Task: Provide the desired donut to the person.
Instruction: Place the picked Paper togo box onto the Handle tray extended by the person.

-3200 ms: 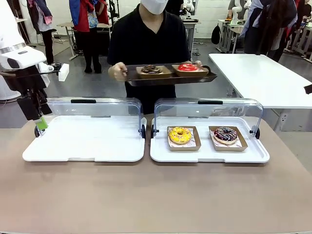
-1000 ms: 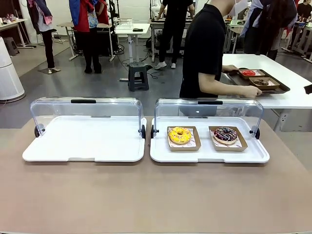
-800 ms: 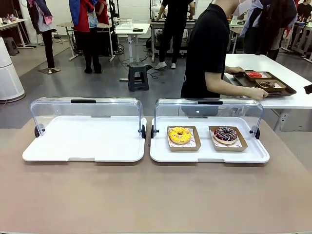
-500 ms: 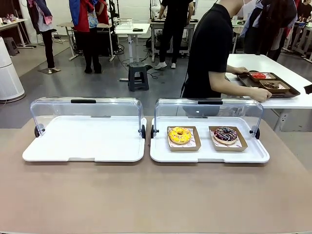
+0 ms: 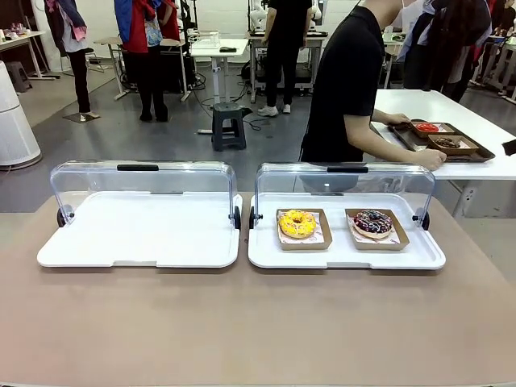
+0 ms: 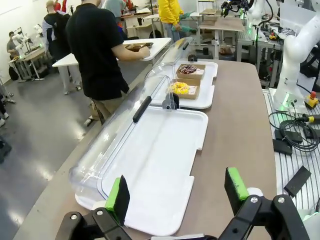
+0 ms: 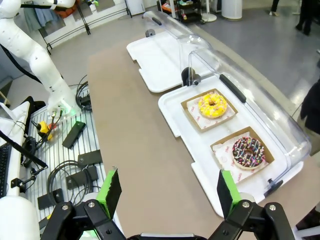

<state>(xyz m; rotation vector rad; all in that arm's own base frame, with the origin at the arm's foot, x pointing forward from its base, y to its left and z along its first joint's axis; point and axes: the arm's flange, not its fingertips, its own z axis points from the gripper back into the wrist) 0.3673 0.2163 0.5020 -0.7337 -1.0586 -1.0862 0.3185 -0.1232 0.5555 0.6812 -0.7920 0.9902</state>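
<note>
Landmark: the right tray (image 5: 347,256) on the brown surface (image 5: 242,322).
Yellow donut (image 5: 297,222): lay in its paper box in the left half of the right tray.
Sprinkled donut (image 5: 372,221): lay in its box just right of the yellow one, apart from it.
Person (image 5: 347,81): stood behind the right tray, turned away to a white side table (image 5: 484,161).
Left tool (image 6: 175,192): open, empty, off to the left of the left tray (image 6: 165,165).
Right tool (image 7: 165,192): open, empty, off to the right of the right tray.
Handling: donuts probably light, soft, glaze fragile; better to grip the stiff box wall.
</note>
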